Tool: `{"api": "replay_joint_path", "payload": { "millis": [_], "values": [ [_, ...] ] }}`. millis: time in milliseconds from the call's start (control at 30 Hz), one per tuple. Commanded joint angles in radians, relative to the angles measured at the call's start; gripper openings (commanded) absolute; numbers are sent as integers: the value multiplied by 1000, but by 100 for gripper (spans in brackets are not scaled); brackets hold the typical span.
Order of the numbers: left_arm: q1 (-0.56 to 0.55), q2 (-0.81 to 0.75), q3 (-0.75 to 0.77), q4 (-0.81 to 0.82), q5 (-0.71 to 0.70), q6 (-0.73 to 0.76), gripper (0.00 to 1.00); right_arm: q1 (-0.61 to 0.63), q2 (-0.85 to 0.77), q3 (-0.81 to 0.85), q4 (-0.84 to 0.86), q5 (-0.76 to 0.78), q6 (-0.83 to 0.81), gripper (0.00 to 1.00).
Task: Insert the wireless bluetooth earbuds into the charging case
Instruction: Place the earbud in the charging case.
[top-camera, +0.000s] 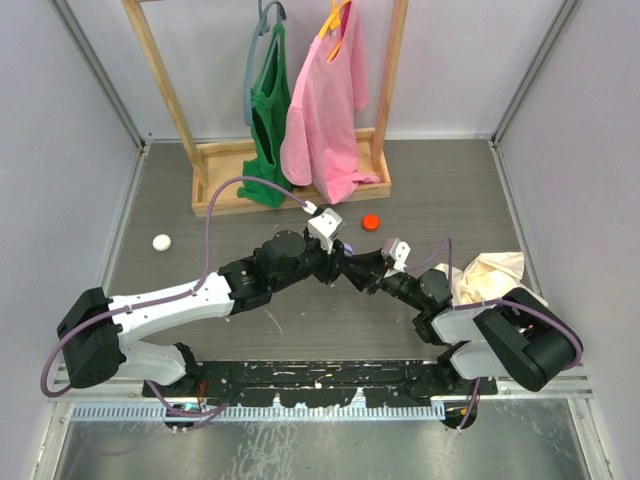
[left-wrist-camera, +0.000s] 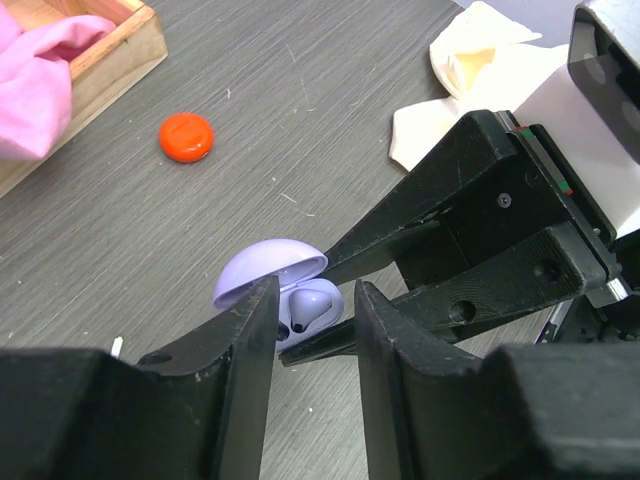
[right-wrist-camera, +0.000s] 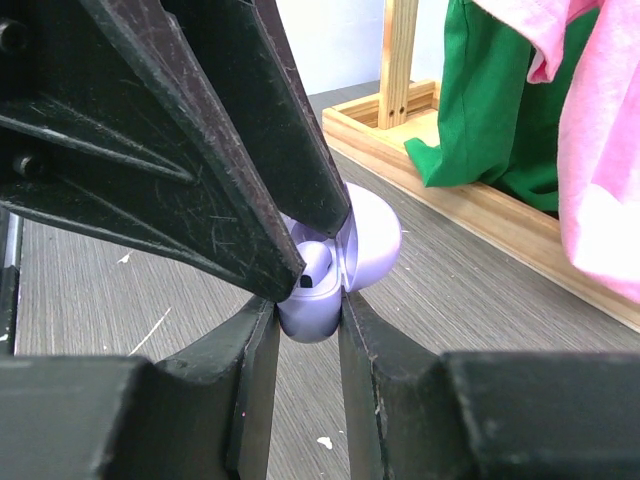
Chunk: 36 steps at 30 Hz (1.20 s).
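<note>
The right jaws are clenching the lower shell of the lavender charging case, one on each side, and its lid is standing open behind them. The left jaws are reaching down into that open mouth, straddling a pale lavender earbud that is lying in its well. Whether they are pinching it or merely flanking it I cannot tell, as the gap is narrow. I am seeing only this one earbud; a second is not showing anywhere. The case is being held well above the grey table, between the two arms. To my eye the seating is looking nearly done. Doing it well is calling for a light, straight press along the well while the right jaws are bracing the shell level, then a gentle opening that is not dragging the earbud back out. Farther off, a red bottle cap and a crumpled cream cloth are lying well apart.
</note>
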Motion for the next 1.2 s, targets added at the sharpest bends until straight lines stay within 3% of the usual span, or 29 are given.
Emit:
{"api": "replay_joint_path", "payload": {
  "millis": [0,400,767,967,1167],
  "values": [
    [-4,-35,10,43,-11,2,39,6,-17,0,107,-6,-21,1],
    [-3,-145,20,-141,-149,-80,53,6,-13,0,102,16,-20,1],
    [-3,-239,-40,-334,-344,-220,57,5,-17,-3,85,56,-27,1],
    [6,-203,-63,-408,-440,-298,57,6,-20,2,67,63,-30,1],
    [61,-141,-93,-399,-435,-373,57,6,-17,4,59,66,-33,1]
  ]
}}
